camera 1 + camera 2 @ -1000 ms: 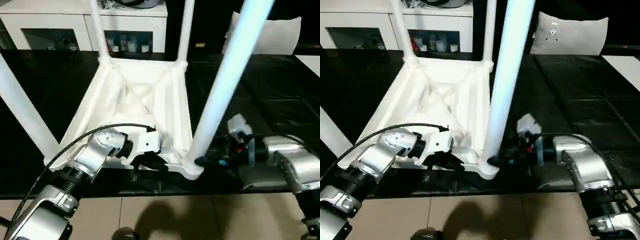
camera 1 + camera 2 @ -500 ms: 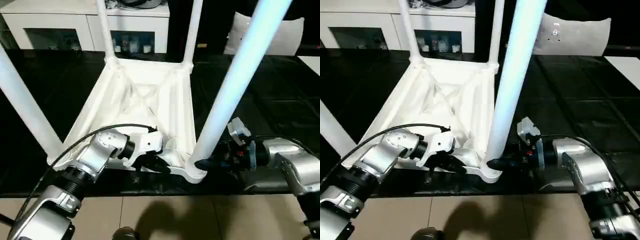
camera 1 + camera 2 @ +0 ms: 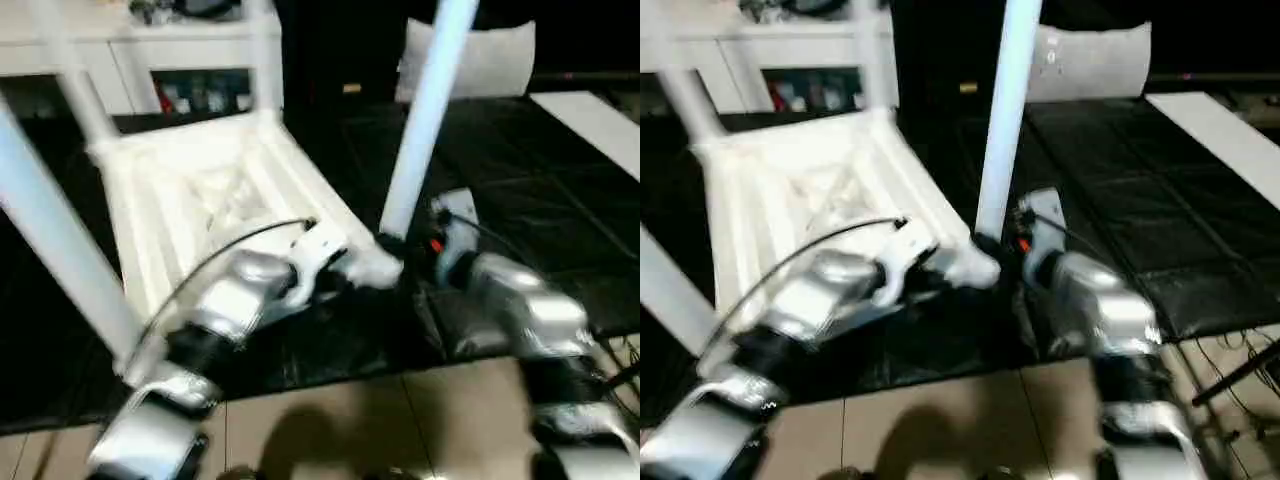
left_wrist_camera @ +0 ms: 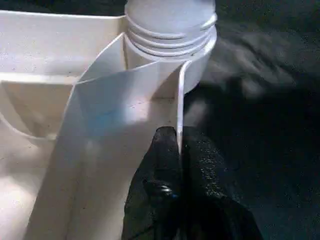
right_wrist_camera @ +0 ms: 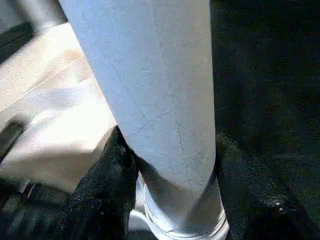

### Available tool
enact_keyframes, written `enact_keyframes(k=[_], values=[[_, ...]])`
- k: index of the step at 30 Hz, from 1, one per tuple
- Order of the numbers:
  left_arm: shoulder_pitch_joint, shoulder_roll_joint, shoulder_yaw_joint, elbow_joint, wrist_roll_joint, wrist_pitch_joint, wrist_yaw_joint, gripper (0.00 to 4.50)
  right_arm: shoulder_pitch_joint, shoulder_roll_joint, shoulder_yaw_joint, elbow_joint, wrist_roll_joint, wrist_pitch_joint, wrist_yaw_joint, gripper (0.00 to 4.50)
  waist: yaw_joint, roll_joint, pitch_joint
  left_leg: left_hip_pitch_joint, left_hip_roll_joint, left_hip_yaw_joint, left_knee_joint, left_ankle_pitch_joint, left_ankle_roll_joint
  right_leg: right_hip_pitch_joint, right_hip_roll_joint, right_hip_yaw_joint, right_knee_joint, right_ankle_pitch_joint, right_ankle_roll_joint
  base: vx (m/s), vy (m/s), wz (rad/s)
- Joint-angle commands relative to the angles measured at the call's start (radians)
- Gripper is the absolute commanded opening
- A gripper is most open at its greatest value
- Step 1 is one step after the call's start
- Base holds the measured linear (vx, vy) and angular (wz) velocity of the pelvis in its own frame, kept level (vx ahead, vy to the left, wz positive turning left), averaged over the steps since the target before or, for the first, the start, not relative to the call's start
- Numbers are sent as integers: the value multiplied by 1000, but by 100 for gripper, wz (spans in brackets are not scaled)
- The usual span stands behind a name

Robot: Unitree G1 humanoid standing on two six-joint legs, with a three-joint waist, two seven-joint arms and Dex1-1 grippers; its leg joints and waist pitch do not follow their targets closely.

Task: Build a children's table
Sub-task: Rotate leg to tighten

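Observation:
The children's table [image 3: 200,190] lies upside down on the black-covered work table, its white legs pointing up. My left gripper [image 4: 179,137] is shut on the thin rim wall [image 4: 135,85], just beside the near right corner socket [image 4: 170,35]. My right gripper [image 5: 170,145] is at the base of the near right leg [image 3: 425,110], with one black finger [image 5: 107,175] pressed against each side of the tube. Another leg [image 3: 50,230] rises at the near left, and two more stand at the far corners.
The black cover [image 3: 520,200] spreads to the right, and its front edge drops to a tiled floor [image 3: 350,420]. A white cabinet [image 3: 150,60] and a white cushion [image 3: 490,60] stand behind. A white board [image 3: 590,115] lies at the far right.
The whole picture has swung, so the camera moved. My right gripper's fingers have narrowed onto the leg's base. The tabletop seems turned, its near right corner farther from the front edge.

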Motion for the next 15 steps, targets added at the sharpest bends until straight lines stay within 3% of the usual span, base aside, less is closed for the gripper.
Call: enact_keyframes(k=[1, 2, 6, 8, 11, 15], values=[[-40, -93, -12, -26, -37, -15, 43, 0, -21, 70, 26, 81, 15, -3, -51, 200, 14, -8, -68, 12, 32, -17, -71, -305, -3, 47, -56, 32, -101, -404, -147, 0, 0, 0], [-41, -97, -15, -28, -33, -19, 47, 0, -23, 76, 26, 85, 17, -27, -38, 254, 13, -7, -71, 11, 34, -17, -70, -294, 6, 48, -55, 34, -98, -355, -158, 0, 0, 0], [-35, -85, -41, -42, -2, -37, 38, 0, -15, 71, 37, 76, -9, -65, -11, 274, 23, -6, -75, 8, 34, -11, -65, -221, 42, 55, -54, 36, -86, -227, -194, 0, 0, 0], [-26, -67, -46, -44, 7, -53, 28, 0, 7, 47, 41, 50, -6, -78, 27, 311, 27, -6, -74, 6, 33, -9, -65, -206, 49, 57, -52, 36, -84, -204, -201, 0, 0, 0], [-23, -43, -49, -36, 8, -83, 16, 0, 35, -3, 49, 27, 5, -119, 105, 335, 40, -2, -71, 10, 36, -8, -67, -234, 52, 56, -54, 37, -91, -238, -188, 0, 0, 0], [-13, -7, -54, -40, 6, -114, -27, 0, 68, -73, 48, -3, 26, -161, 216, 365, 49, -5, -70, 12, 38, -10, -69, -255, 45, 57, -55, 36, -92, -267, -183, 0, 0, 0]])
